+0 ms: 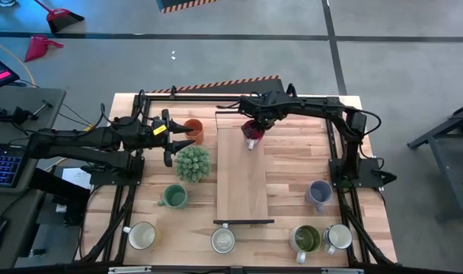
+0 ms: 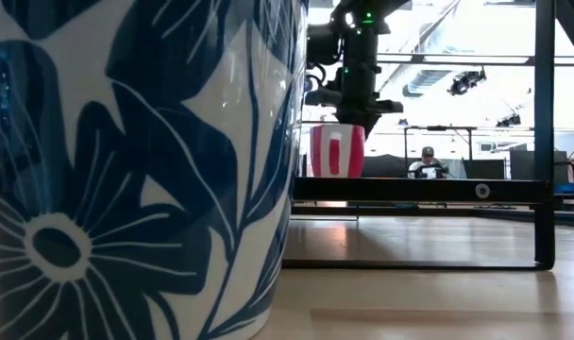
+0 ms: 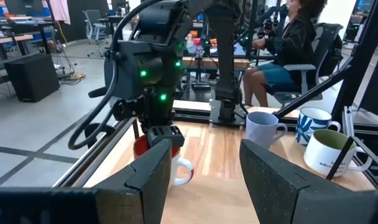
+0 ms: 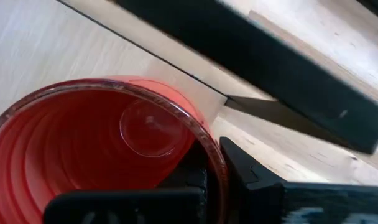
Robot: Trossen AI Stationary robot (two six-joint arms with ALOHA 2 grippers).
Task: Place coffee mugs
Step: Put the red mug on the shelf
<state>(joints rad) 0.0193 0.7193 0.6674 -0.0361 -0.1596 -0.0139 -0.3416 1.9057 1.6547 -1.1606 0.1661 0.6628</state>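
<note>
A pink-red mug (image 1: 251, 135) with white stripes (image 2: 337, 151) sits at the far end of a long wooden board (image 1: 243, 183), with my right gripper (image 1: 255, 128) shut on it from above. My left gripper (image 1: 184, 137) hovers open and level at the table's left, over the orange mug (image 1: 195, 129), holding nothing. Standing on the table are a teal mug (image 1: 173, 197), a lavender mug (image 1: 318, 193), an olive mug (image 1: 306, 239) and three white mugs (image 1: 142, 235) (image 1: 223, 240) (image 1: 338, 237). My right gripper pinches the pink-red mug's rim wall (image 4: 215, 158), one finger (image 4: 192, 180) inside the mug and one (image 4: 254, 180) outside. The fingers come from above, pointing steeply down. The mug stays upright below them; whether its base touches the board's far end cannot be told.
A spiky green potted plant (image 1: 193, 162) stands between the orange mug and the teal mug. The board has a black rail (image 2: 419, 189) at its near end. A blue-flowered mug (image 2: 126, 170) fills the low view's left. A person (image 3: 288, 43) sits beyond the table.
</note>
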